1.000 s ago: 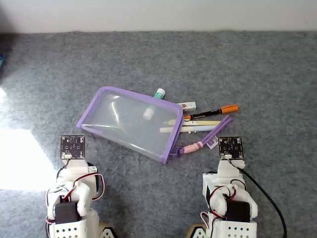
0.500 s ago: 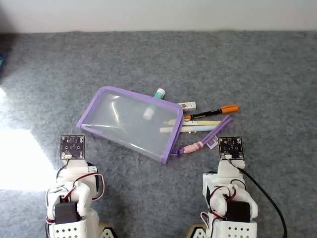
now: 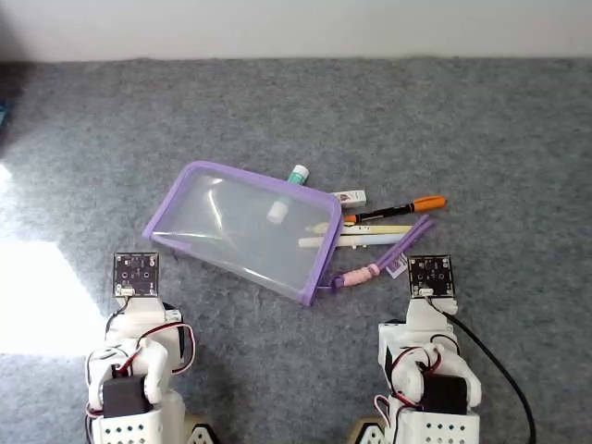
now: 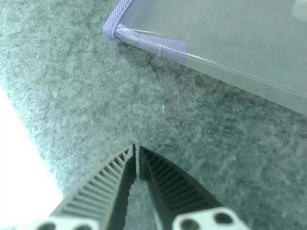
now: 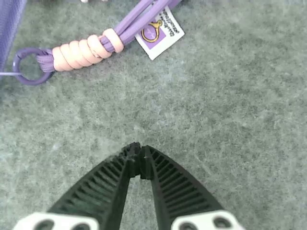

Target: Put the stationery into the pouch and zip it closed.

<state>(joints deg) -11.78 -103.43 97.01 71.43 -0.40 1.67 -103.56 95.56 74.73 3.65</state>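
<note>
I see left gripper (image 4: 137, 163) and right gripper (image 5: 140, 160) both closed, empty. I'd open the right, then take the orange pen (image 3: 393, 211) ahead of it mid-barrel.

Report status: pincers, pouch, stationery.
Left pincer shut, empty; right pincer shut, empty. Pouch flat on the mat, pens lying across one edge, orange marker beside them. Nothing blocking.

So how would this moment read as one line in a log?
left gripper: shut, empty | right gripper: shut, empty | pouch: flat, untouched | orange pen: beside pouch
</note>
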